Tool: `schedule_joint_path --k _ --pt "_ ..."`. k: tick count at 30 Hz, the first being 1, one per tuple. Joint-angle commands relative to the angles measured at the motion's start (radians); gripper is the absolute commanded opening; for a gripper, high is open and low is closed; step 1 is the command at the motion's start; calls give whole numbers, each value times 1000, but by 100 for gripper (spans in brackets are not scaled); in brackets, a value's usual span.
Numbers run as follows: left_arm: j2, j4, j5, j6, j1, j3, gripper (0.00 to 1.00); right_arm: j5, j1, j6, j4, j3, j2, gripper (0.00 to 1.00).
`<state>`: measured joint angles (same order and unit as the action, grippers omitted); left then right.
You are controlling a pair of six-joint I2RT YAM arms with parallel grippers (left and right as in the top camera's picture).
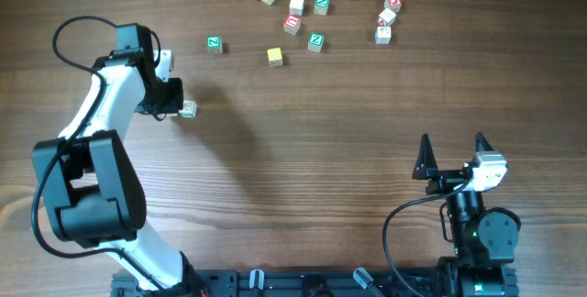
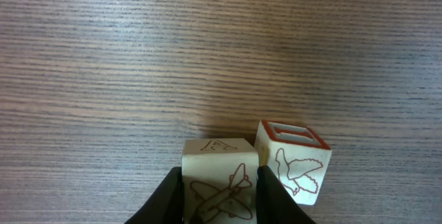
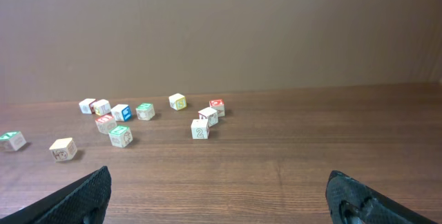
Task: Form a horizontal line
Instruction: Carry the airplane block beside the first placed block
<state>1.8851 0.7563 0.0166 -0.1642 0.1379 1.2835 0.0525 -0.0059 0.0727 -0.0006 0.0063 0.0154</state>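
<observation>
My left gripper (image 1: pixel 174 104) is at the left of the table, opening around a pale wooden cube with a brown airplane drawing (image 2: pixel 217 158), as the left wrist view (image 2: pixel 219 186) shows. A second pale cube with a red-framed top and a bird drawing (image 2: pixel 293 162) stands right beside it, close or touching. In the overhead view one small pale cube with a greenish face (image 1: pixel 188 109) shows by the fingers. A full horizontal line of three cubes does not show; the gripper hides the rest. My right gripper (image 1: pixel 452 146) is open and empty at the front right (image 3: pixel 221 200).
Several loose letter cubes with red, green and yellow faces lie scattered at the back centre (image 1: pixel 293 8), also seen far ahead in the right wrist view (image 3: pixel 138 113). A single green-letter cube (image 1: pixel 214 44) lies apart to their left. The table (image 1: pixel 303 150) is dark wood.
</observation>
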Motion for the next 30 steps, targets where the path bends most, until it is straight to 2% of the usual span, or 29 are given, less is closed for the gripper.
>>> schedule_joint_path --k 1,13,30 --pt "10 -10 -35 -16 6 -7 24 15 5 -18 2 -1 -4 100" --pt "10 -17 -35 -16 6 -7 31 15 5 -18 2 -1 -4 100" --pt "10 -17 -35 -15 6 -7 32 15 5 -18 2 -1 -4 100"
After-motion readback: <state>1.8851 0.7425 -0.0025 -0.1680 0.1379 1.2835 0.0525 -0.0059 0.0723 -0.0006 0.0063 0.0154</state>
